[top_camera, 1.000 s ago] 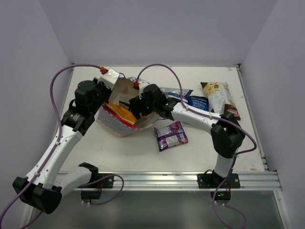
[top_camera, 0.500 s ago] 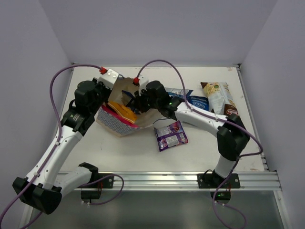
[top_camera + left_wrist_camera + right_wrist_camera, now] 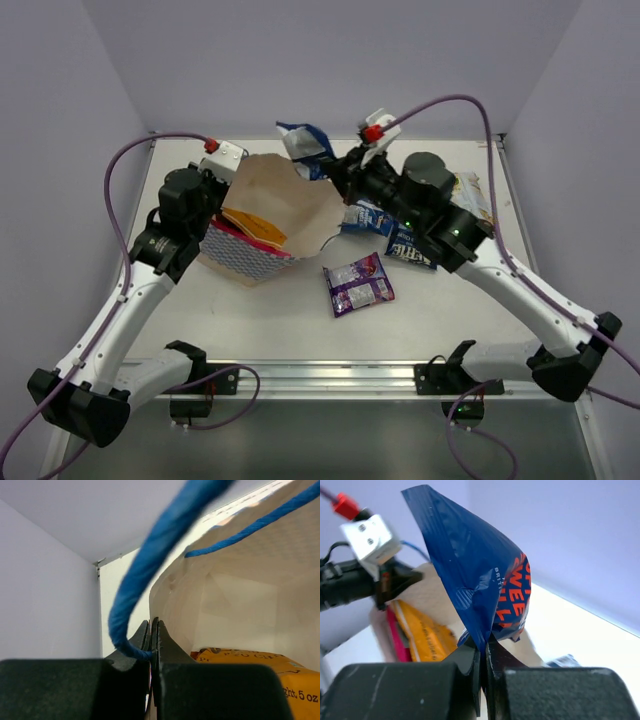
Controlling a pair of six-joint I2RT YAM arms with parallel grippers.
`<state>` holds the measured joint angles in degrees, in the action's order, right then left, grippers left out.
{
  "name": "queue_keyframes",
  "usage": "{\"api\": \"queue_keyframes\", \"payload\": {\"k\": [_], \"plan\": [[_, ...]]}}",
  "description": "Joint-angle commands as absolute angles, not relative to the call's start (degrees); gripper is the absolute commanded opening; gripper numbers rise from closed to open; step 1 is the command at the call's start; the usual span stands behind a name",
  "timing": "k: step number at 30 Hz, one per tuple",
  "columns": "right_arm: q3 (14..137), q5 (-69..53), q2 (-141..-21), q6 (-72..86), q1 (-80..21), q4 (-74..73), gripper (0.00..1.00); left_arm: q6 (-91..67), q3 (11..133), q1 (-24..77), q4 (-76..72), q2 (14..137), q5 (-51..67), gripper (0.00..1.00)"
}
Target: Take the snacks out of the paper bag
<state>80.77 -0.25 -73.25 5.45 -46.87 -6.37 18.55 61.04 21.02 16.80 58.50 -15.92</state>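
Overhead, two robot arms work above a pale counter (image 3: 300, 320). The right tool (image 3: 328, 166) is clamped on a dark blue packet (image 3: 305, 145) with red lettering, holding it in the air above the far rim of the paper bag (image 3: 300, 205) and clear of the opening. Its wrist view shows the right tool (image 3: 482, 650) pinching one thin bottom edge of the dark blue packet (image 3: 480, 580), which stands up puffed and creased.

The left tool (image 3: 215, 185) grips the bag's left rim. In its own view, the left tool (image 3: 152, 630) has its jaws pressed together on the paper edge, with the blue cord handle (image 3: 150, 575) looping out from them.

The bag lies tipped with its mouth open, cream inside and blue-checked outside. An orange packet (image 3: 255, 225) and a pink-red packet (image 3: 222, 230) sit inside it. A purple packet (image 3: 358, 283) and blue-and-white packets (image 3: 410, 245) lie on the counter to its right.

The packets look light, air-filled and glossy, so likely slippery and easy to crush. A flat sealed edge seems the safest place to pinch. The thin paper bag would probably slide or fold unless it is pinned.
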Motion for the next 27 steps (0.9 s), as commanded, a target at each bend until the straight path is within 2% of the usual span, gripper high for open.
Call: {"api": "queue_keyframes", "payload": {"k": [1, 8, 15, 20, 24, 25, 26, 27], "plan": [[77.1, 11.81, -66.28, 4.04, -44.04, -7.11, 0.0, 18.63, 62.75, 20.83, 10.55, 59.06, -23.02, 0.0], [65.93, 30.38, -57.05, 15.89, -36.13, -21.16, 0.0, 16.7, 63.9, 19.95, 9.06, 61.43, -28.12, 0.0], [54.85, 32.0, -53.79, 35.57, -34.89, -44.34, 0.0, 15.91, 63.72, 19.95, 7.65, 61.79, -26.9, 0.0], [48.61, 28.75, -56.51, 46.4, -34.89, -52.99, 0.01, 16.43, 64.16, 19.86, 7.56, 61.7, -25.93, 0.0], [45.35, 21.29, -55.38, 43.69, -35.5, -47.92, 0.23, 16.52, 63.98, 19.86, 7.73, 61.61, -24.88, 0.0], [45.61, 18.57, -54.76, 41.85, -36.03, -46.6, 0.43, 16.52, 63.9, 19.86, 7.82, 61.52, -24.53, 0.0], [46.14, 17.15, -54.06, 40.36, -36.56, -45.1, 0.55, 16.52, 63.9, 19.86, 7.82, 61.52, -23.83, 0.0], [48.4, 16.09, -53.44, 38.78, -37.87, -42.91, 0.62, 16.61, 63.98, 19.86, 7.82, 61.44, -23.47, 0.0]]}}
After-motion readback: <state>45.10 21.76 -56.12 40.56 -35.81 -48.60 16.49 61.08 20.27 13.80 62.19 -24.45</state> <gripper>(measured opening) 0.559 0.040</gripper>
